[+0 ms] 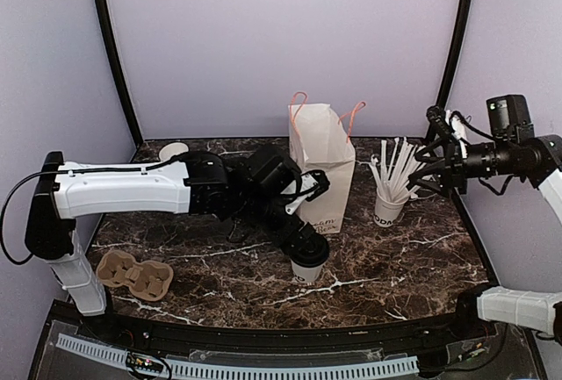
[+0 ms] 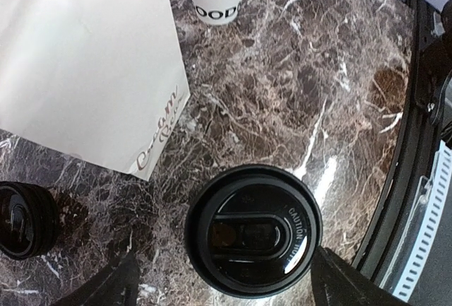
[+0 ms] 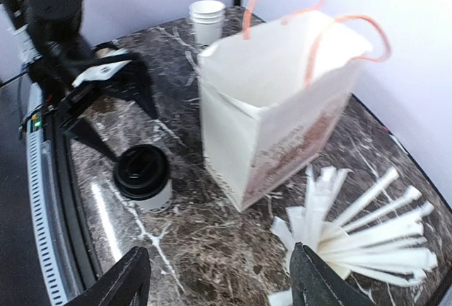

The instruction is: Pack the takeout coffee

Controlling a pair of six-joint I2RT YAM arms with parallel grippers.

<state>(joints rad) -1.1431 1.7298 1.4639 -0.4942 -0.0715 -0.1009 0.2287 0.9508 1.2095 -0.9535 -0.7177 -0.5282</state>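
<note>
The takeout coffee [image 1: 307, 269], a short white cup with a black lid [image 2: 253, 230], stands upright on the marble table in front of the white paper bag [image 1: 322, 165]. My left gripper [image 2: 224, 262] hovers right over it, open, with one finger [image 2: 113, 286] to the left of the lid and the other to the right, neither touching. From the right wrist view the cup [image 3: 145, 179] sits left of the open-topped bag [image 3: 275, 108]. My right gripper [image 3: 219, 278] is open and empty, raised at the far right [image 1: 414, 169] above the straws.
A white cup of white straws [image 1: 389, 204] stands right of the bag. Nested white cups [image 1: 174, 150] are at the back left. A brown cardboard cup carrier [image 1: 133, 275] lies at the front left. A dark round object [image 2: 25, 218] lies left of the coffee.
</note>
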